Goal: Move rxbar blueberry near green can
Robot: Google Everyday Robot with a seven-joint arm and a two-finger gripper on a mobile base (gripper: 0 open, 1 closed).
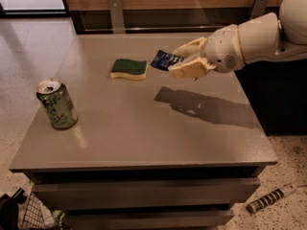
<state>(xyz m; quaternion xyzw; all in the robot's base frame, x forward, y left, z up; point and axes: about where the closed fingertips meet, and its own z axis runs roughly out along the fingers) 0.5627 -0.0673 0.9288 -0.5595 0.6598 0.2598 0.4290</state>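
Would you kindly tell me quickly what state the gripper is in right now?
Gripper: closed on the rxbar blueberry, held in the air above the table, just right of the sponge.

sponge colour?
The sponge is green on top, yellow beneath; camera view. The gripper holds the rxbar blueberry beside it.

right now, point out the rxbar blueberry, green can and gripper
rxbar blueberry [163, 60], camera view, free wrapper end
green can [58, 107], camera view, side wall
gripper [176, 60], camera view, between fingertips, above the table [139, 133]
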